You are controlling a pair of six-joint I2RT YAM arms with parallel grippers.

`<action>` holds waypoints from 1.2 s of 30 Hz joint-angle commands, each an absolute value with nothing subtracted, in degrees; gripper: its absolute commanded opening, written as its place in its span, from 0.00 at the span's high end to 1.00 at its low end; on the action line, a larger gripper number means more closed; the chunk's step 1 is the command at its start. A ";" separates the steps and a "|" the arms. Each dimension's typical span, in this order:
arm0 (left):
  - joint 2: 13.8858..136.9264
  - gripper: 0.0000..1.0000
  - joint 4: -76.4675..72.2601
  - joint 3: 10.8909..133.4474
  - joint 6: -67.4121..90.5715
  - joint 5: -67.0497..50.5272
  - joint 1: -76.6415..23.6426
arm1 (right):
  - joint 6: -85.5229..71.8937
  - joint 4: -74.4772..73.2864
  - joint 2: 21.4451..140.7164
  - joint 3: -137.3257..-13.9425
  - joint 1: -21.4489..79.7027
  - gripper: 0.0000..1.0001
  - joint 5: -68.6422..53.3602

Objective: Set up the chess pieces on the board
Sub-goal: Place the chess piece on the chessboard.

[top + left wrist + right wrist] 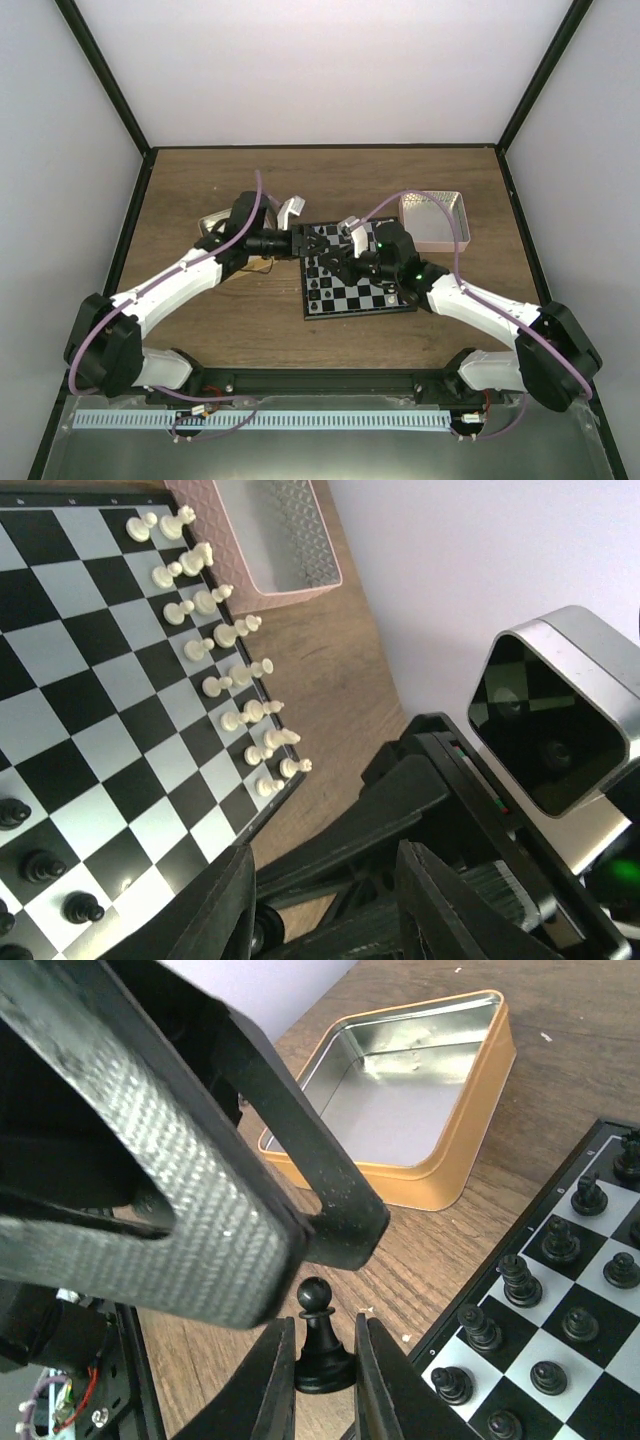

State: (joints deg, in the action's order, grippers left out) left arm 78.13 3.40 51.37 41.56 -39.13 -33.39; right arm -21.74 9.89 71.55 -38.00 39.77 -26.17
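Note:
My right gripper is shut on the base of a black pawn, held upright over the left part of the board. The board lies mid-table. Several black pieces stand on its near-left squares, and white pieces line the opposite edge. My left gripper is open. Its fingers reach in just above and around the pawn, which shows low between them. From above, the left gripper and right gripper meet over the board's far left corner.
An open gold tin lies on the wood left of the board, partly under the left arm. An open pink tin stands at the board's far right corner. White walls enclose the table.

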 commanded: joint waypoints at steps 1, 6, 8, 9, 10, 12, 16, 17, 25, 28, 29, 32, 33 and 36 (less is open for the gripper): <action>77.06 0.59 15.60 55.36 36.95 -42.35 -33.03 | -14.20 9.71 70.68 -40.16 39.47 0.99 -28.45; 78.30 0.62 22.56 56.76 33.97 -43.92 -32.97 | -12.82 9.27 70.56 -40.33 39.55 0.99 -29.16; 78.87 0.63 24.49 57.58 32.86 -42.90 -32.87 | -12.61 9.15 70.41 -40.39 39.55 0.99 -29.12; 79.10 0.63 25.18 57.92 32.53 -42.56 -32.75 | -12.64 9.19 70.21 -40.29 39.55 0.99 -28.98; 79.30 0.63 25.56 58.17 32.30 -42.34 -32.58 | -12.54 9.19 70.09 -40.18 39.55 0.99 -28.99; 79.40 0.63 25.69 58.27 32.21 -42.15 -32.37 | -12.56 9.23 69.74 -40.02 39.56 0.99 -28.97; 79.73 0.62 25.86 58.22 32.16 -41.96 -31.92 | -12.67 9.46 69.11 -39.58 39.54 0.99 -29.00; 79.75 0.63 25.84 58.27 32.17 -42.13 -31.91 | -12.68 9.63 69.02 -39.46 39.55 0.99 -29.03; 80.24 0.85 22.17 57.49 34.96 -47.38 -31.91 | -12.37 10.59 69.16 -39.07 39.64 0.99 -30.21; 80.10 0.89 20.71 56.53 35.87 -49.33 -31.90 | -12.34 10.89 69.29 -39.18 39.66 0.99 -30.54; 80.03 0.91 20.33 56.10 36.06 -49.76 -31.90 | -12.34 10.98 69.40 -39.25 39.69 0.99 -30.70; 79.61 0.96 19.02 55.33 36.36 -50.37 -31.88 | -12.74 11.24 69.34 -39.45 39.64 0.99 -30.93; 79.38 0.96 18.63 55.17 36.38 -50.14 -31.90 | -13.00 11.13 69.33 -39.42 39.64 0.99 -30.94; 78.26 0.96 18.13 54.64 35.59 -47.27 -31.90 | -15.05 9.74 68.88 -39.54 39.63 0.75 -29.68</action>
State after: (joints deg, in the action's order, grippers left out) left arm 79.55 20.25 55.70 35.83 -46.39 -31.31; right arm -13.76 8.12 70.30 -38.00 39.81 -29.95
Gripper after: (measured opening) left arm 0.069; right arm 0.142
